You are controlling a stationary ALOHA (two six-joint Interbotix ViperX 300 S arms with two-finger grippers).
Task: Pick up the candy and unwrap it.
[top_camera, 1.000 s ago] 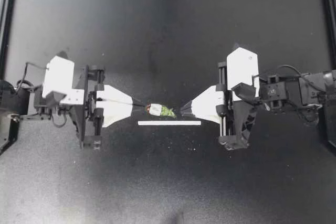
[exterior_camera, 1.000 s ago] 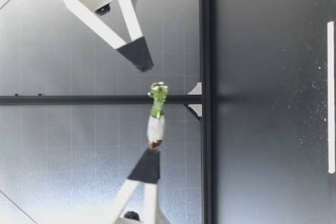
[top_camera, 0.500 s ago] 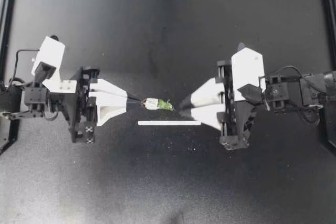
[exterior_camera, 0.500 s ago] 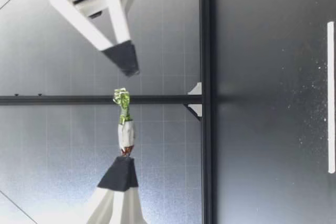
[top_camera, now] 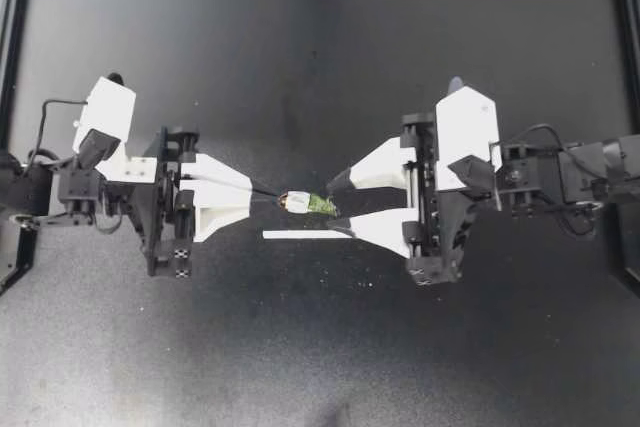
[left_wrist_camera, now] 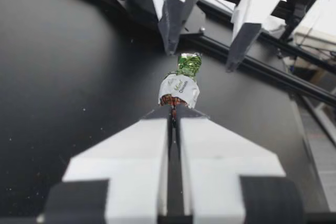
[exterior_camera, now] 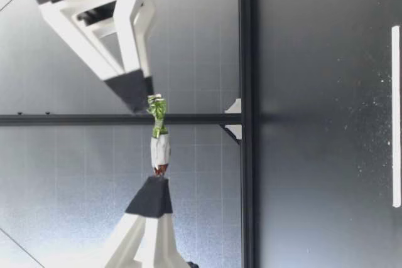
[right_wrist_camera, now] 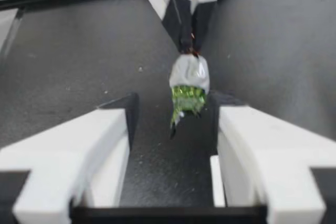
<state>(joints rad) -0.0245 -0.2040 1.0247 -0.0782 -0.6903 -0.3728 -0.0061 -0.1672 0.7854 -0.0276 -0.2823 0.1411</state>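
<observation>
Foil-wrapped silver-and-green candy (top_camera: 305,204), aloft near the thin white table strip (top_camera: 322,235). Left gripper (top_camera: 272,197) clamped tight on its brown twisted end; right gripper (top_camera: 340,206) spread wide, fingers flanking the green tail, not touching. Risk: closing off-centre misses the tail; a hard pull slips the candy free.

Small print on the white wrapper of the candy (left_wrist_camera: 179,86), partly legible, reading "Mint"

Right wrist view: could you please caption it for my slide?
My open right gripper flanks the green twisted end of the candy, which my left gripper pinches by the other end.
</observation>
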